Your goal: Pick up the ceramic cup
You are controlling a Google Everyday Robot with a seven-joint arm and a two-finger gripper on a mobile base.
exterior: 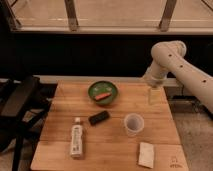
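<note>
The ceramic cup (133,123) is a small pale round cup with no handle. It stands upright on the wooden table (60,145), right of the middle. My gripper (151,95) hangs from the white arm (180,65), which reaches in from the right. It points down over the far right part of the table. It is behind the cup, a little to its right, and well apart from it.
A wide green bowl (103,92) holding an orange item stands at the back centre. A small black object (99,117) lies left of the cup. A white bottle (76,138) lies at the front left. A white packet (146,153) lies at the front right. A dark chair (17,107) stands to the left.
</note>
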